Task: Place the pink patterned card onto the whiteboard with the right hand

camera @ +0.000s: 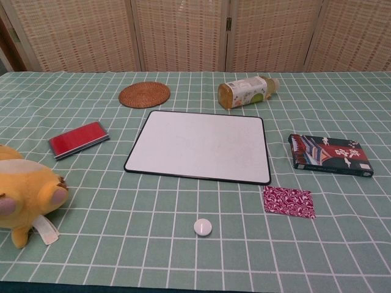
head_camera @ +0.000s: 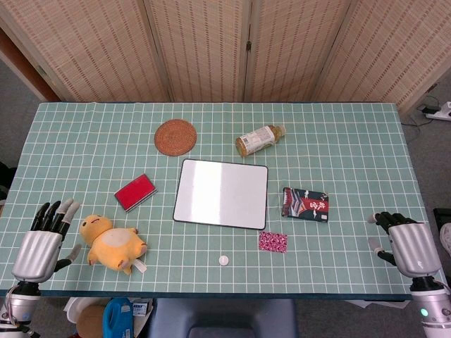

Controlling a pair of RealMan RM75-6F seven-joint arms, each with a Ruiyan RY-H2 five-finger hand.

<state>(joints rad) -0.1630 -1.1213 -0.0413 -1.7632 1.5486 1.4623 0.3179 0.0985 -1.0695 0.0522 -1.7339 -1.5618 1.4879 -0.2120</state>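
Pink patterned card (head_camera: 273,241): small rectangle, magenta with a fine white pattern, lying flat on the green checked cloth, long side roughly across the table.
Card position: at about 5 o'clock from the whiteboard, just beside its near right corner, not touching it.
Whiteboard (head_camera: 221,193): white rectangle with a dark rim and rounded corners, flat, mid-table, surface bare.

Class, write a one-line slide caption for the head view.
Pink card lies just off the whiteboard; right hand waits at the table edge.
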